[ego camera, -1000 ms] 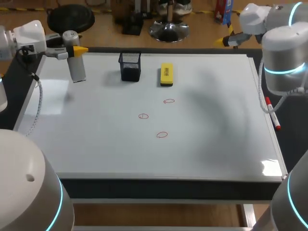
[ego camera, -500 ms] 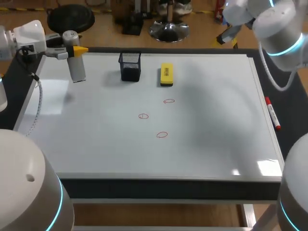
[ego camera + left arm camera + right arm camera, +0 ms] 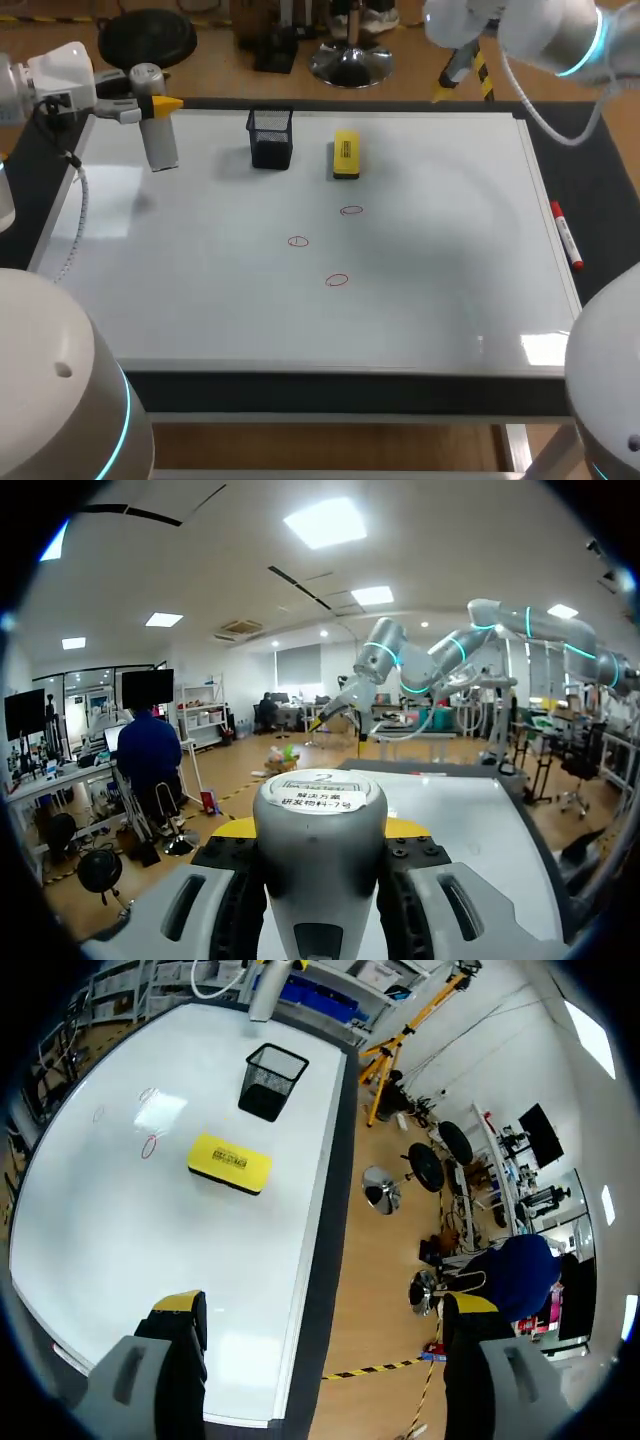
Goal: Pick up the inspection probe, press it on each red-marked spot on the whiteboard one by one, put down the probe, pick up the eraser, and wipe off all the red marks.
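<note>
The inspection probe (image 3: 155,120), a grey cylinder with a silver cap, stands upright over the far left corner of the whiteboard (image 3: 450,250). My left gripper (image 3: 160,104) is shut on it from both sides; the left wrist view shows the probe (image 3: 320,800) filling the gap of that gripper (image 3: 320,830). Three red circles (image 3: 351,210), (image 3: 298,241), (image 3: 337,280) sit mid-board. The yellow eraser (image 3: 346,155) lies near the back edge. My right gripper (image 3: 447,80) hangs open and empty above the back edge, and from the right gripper (image 3: 322,1305) the eraser (image 3: 228,1163) lies ahead.
A black mesh cup (image 3: 271,137) stands left of the eraser, also seen in the right wrist view as the mesh cup (image 3: 272,1080). A red marker (image 3: 566,235) lies along the board's right edge.
My right arm has swung from the board's right side toward the back and to the left. The left arm and the probe have stayed still.
</note>
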You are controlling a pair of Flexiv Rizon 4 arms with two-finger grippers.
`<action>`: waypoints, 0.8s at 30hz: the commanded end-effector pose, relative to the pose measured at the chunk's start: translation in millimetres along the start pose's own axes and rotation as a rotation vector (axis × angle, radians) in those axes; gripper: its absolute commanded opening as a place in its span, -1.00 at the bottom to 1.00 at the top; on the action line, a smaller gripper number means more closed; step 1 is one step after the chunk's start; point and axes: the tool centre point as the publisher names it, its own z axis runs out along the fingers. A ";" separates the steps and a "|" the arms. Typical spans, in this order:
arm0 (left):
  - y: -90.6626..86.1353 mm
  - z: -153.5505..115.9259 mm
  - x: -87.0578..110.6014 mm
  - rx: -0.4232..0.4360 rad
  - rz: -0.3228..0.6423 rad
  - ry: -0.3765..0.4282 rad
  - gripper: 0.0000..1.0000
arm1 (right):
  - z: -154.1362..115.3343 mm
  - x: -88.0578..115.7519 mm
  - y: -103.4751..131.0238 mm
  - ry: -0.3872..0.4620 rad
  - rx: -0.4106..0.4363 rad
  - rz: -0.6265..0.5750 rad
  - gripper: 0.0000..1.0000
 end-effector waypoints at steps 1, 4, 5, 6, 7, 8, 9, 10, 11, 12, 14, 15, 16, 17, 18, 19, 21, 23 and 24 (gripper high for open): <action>-0.6 0.3 1.0 0.002 0.002 -0.004 -1.00 | 5.2 -2.5 2.6 0.467 0.420 -0.422 1.00; -0.6 0.3 1.0 0.002 0.002 -0.004 -1.00 | 6.6 -1.2 2.2 0.446 0.383 -0.421 1.00; -0.6 0.3 1.0 0.002 0.002 -0.004 -1.00 | 8.3 -2.4 2.5 0.396 0.369 -0.414 1.00; -0.6 0.3 1.0 0.002 0.002 -0.004 -1.00 | 7.8 -1.5 4.4 0.412 0.323 -0.340 1.00; -0.6 0.3 1.0 0.002 0.002 -0.004 -1.00 | 4.5 -0.3 7.9 0.406 0.290 -0.287 1.00; -0.6 0.3 1.0 0.002 0.002 -0.004 -1.00 | 4.5 -0.3 7.9 0.406 0.290 -0.287 1.00; -0.6 0.3 1.0 0.002 0.002 -0.004 -1.00 | 4.5 -0.3 7.9 0.406 0.290 -0.287 1.00; -0.6 0.3 1.0 0.002 0.002 -0.004 -1.00 | 4.5 -0.3 7.9 0.406 0.290 -0.287 1.00; -0.6 0.3 1.0 0.002 0.002 -0.004 -1.00 | 4.5 -0.3 7.9 0.406 0.290 -0.287 1.00; -0.6 0.3 1.0 0.002 0.002 -0.004 -1.00 | 4.5 -0.3 7.9 0.406 0.290 -0.287 1.00; -0.6 0.3 1.0 0.002 0.002 -0.004 -1.00 | 4.5 -0.3 7.9 0.406 0.290 -0.287 1.00; -0.6 0.3 1.0 0.002 0.002 -0.004 -1.00 | 4.5 -0.3 7.9 0.406 0.290 -0.287 1.00; -0.6 0.3 1.0 0.002 0.002 -0.004 -1.00 | 4.5 -0.3 7.9 0.406 0.290 -0.287 1.00; -0.6 0.3 1.0 0.002 0.002 -0.004 -1.00 | 4.5 -0.3 7.9 0.406 0.290 -0.287 1.00; -0.6 0.3 1.0 0.002 0.002 -0.004 -1.00 | 4.5 -0.3 7.9 0.406 0.290 -0.287 1.00; -0.6 0.3 1.0 0.002 0.002 -0.004 -1.00 | 4.5 -0.3 7.9 0.406 0.290 -0.287 1.00; -0.6 0.3 1.0 0.002 0.002 -0.004 -1.00 | 4.5 -0.3 7.9 0.406 0.290 -0.287 1.00; -0.6 0.3 1.0 0.002 0.002 -0.004 -1.00 | 4.5 -0.3 7.9 0.406 0.290 -0.287 1.00; -0.6 0.3 1.0 0.002 0.002 -0.004 -1.00 | 4.5 -0.3 7.9 0.406 0.290 -0.287 1.00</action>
